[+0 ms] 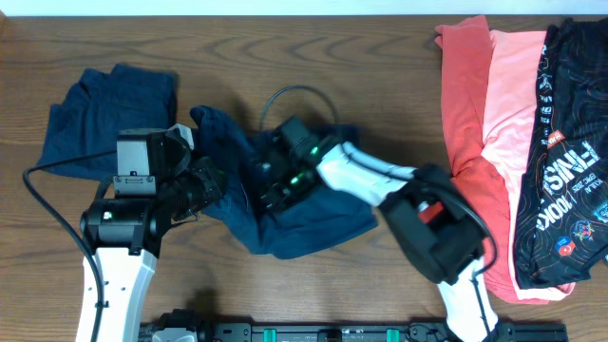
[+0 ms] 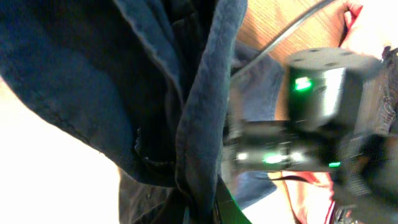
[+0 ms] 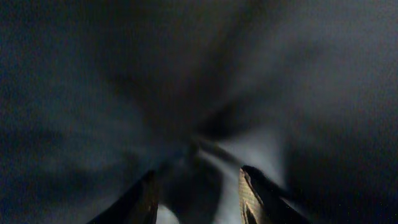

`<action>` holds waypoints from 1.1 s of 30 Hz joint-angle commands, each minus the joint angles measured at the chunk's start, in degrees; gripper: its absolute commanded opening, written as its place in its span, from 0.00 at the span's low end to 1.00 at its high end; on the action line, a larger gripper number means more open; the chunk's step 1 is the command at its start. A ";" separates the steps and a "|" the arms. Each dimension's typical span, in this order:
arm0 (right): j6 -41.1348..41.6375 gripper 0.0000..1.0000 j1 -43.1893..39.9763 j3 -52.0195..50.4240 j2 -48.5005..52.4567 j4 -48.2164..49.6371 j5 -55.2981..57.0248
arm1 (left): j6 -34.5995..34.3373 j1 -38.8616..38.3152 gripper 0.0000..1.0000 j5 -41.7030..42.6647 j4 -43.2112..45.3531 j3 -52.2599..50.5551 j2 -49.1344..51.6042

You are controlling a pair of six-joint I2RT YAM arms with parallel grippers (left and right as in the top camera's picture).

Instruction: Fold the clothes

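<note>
Crumpled at the middle of the table (image 1: 285,57): a navy garment (image 1: 313,228). Left gripper (image 1: 217,182) buried in its left edge, cloth bunched against the wrist camera; fingers together. Right gripper (image 1: 271,180) pressed into the top, fingers (image 3: 255,193) apart, dark cloth between. Second navy piece (image 1: 104,109) at upper left; coral shirts (image 1: 475,95) and black printed shirt (image 1: 570,161) far right.

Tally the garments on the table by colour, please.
Navy garments: 2, the left pile and the centre piece
Coral-pink shirts: 2 by shade, darker shirt and lighter shirt, overlapping
Black printed shirt: 1
Total: 5
</note>
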 commanded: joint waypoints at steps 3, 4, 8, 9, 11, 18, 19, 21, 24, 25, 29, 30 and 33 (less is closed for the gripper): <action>-5.31 0.39 -10.62 2.56 -9.11 -11.39 22.12 | 0.85 0.09 0.06 0.50 0.35 0.96 0.20; -6.84 0.38 -12.02 2.56 -9.40 -13.49 23.30 | 0.83 0.09 0.07 0.50 0.39 0.96 0.20; -9.46 0.32 -16.72 0.96 -8.15 -19.96 25.49 | 0.76 0.09 0.06 0.55 1.29 0.96 0.22; -9.46 0.32 -17.38 0.00 -7.72 -19.93 25.81 | 0.61 0.07 0.06 0.57 1.62 0.96 0.22; -9.44 0.32 -18.29 -2.21 -7.06 -19.15 26.69 | -0.90 -0.09 0.06 0.74 2.10 0.96 0.22; -8.41 0.31 -17.44 -7.98 -5.97 -14.47 27.45 | -6.40 -8.17 0.06 0.72 8.44 0.96 1.66; -7.89 0.31 -17.16 -8.15 -5.97 -14.40 27.71 | -7.04 -9.62 0.06 0.72 9.73 0.94 2.16; -6.95 0.30 -16.33 -8.26 -5.97 -14.43 27.76 | -9.03 -13.46 0.06 0.70 13.35 0.94 3.96; -6.14 0.30 -14.93 -8.26 -5.97 -14.38 27.80 | -13.51 -19.45 0.06 0.70 20.61 0.94 8.26; -5.70 0.30 -14.56 -8.26 -5.97 -14.47 27.87 | -14.34 -20.92 0.06 0.70 22.62 0.94 9.55; -1.05 0.38 -13.92 -8.07 -6.03 -15.43 31.06 | -15.85 -26.84 0.10 0.50 31.19 0.94 16.35; 0.68 0.41 -14.21 -7.61 -6.14 -16.48 32.63 | -16.44 -27.89 0.14 0.52 33.03 0.94 18.01; 4.76 0.49 -16.22 -5.29 -7.30 -20.48 38.16 | -16.63 -28.79 0.36 0.52 36.28 0.96 21.14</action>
